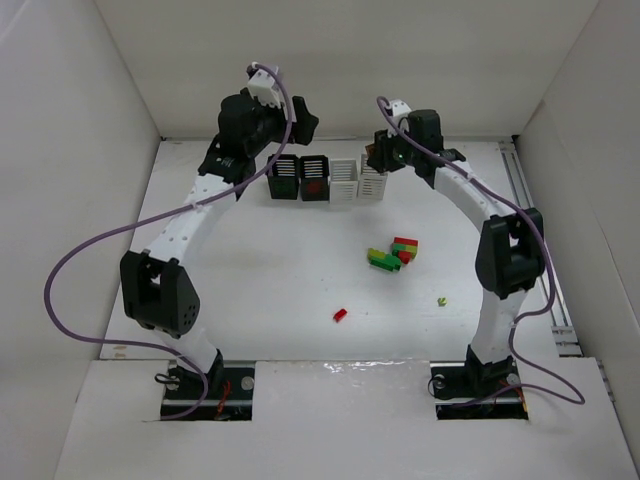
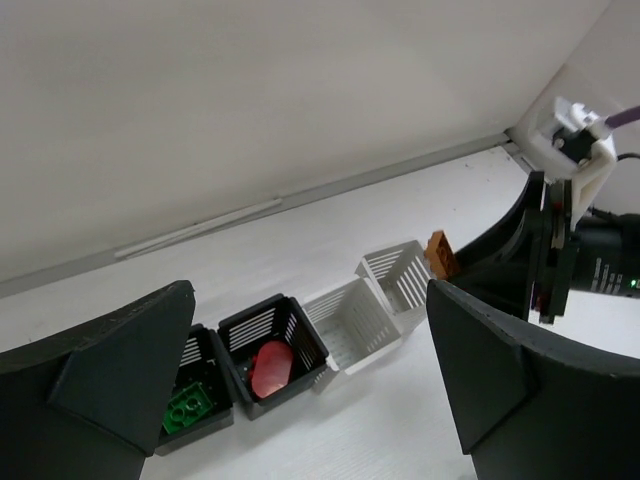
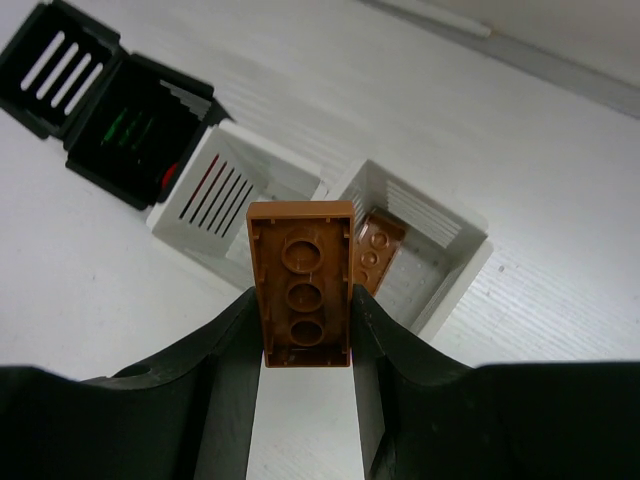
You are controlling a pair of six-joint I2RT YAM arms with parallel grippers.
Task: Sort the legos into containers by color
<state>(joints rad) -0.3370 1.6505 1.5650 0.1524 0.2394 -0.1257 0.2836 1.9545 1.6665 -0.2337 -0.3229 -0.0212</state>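
Held brick: an orange-brown brick (image 3: 300, 250), underside toward my wrist camera, pinched by its long sides in my right pincer (image 3: 305, 315).
Where it is: in the air just above the near edge of the rightmost white basket (image 3: 452, 292), not yet in it.
Step in hand: the drop of a brown piece into the brown basket, as I judge it.
Next move: carry it a little further over the opening, then let my fingers part so it falls clear of the rim; released here, it could catch the near wall.
Rightmost white basket, contents: one matching brown brick (image 3: 375, 250) lies on the floor.
Other white basket (image 2: 345, 325): nothing in it that I can see.
Inner black basket (image 2: 255, 310): a red piece (image 2: 270, 368).
Outer black basket (image 2: 195, 352): a green brick (image 2: 188, 410).
Left pincer (image 2: 310, 330): spread wide above the two black baskets, nothing between its fingers.
Left to sort: a cluster of green, red and yellow-green bricks (image 1: 393, 255) mid-table, a lone red brick (image 1: 340, 314) nearer my bases, and a tiny yellow-green piece (image 1: 441, 300) near my right arm.
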